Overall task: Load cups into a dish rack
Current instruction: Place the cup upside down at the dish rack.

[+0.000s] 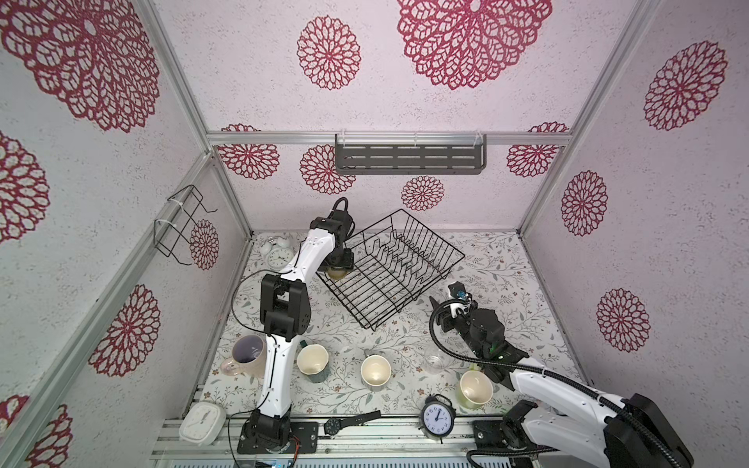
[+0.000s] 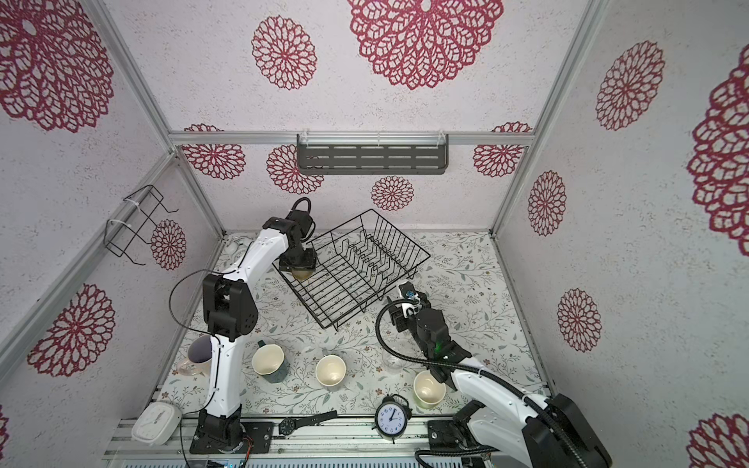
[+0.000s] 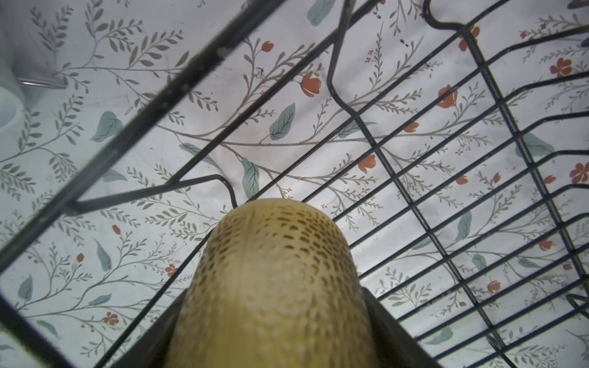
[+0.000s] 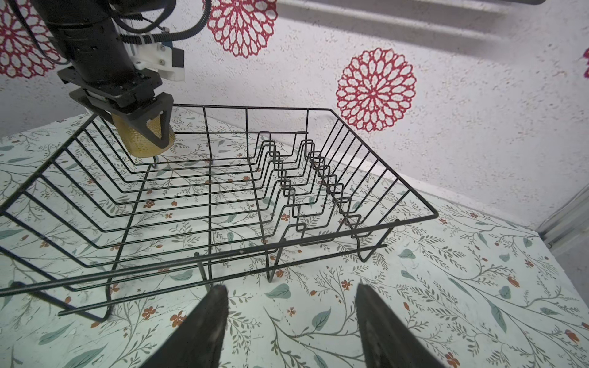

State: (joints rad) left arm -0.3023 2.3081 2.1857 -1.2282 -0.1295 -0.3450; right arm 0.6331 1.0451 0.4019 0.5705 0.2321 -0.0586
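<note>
The counter (image 1: 498,283) carried the rack (image 1: 429,234), sitting askew toward the back edge. The left pincer (image 4: 149,140) was clamped on the amber tumbler (image 3: 274,280), holding it low inside the rack's left corner. Touching the wires or not, I couldn't tell. The right pincer (image 4: 288,288) hung open and empty just off the rack's near side. Along the front edge stood the pink mug (image 1: 243,352), teal mug (image 1: 312,360), grey mug (image 1: 375,370), glass (image 1: 435,362) and yellow-green mug (image 1: 475,389), all outside the rack.
</note>
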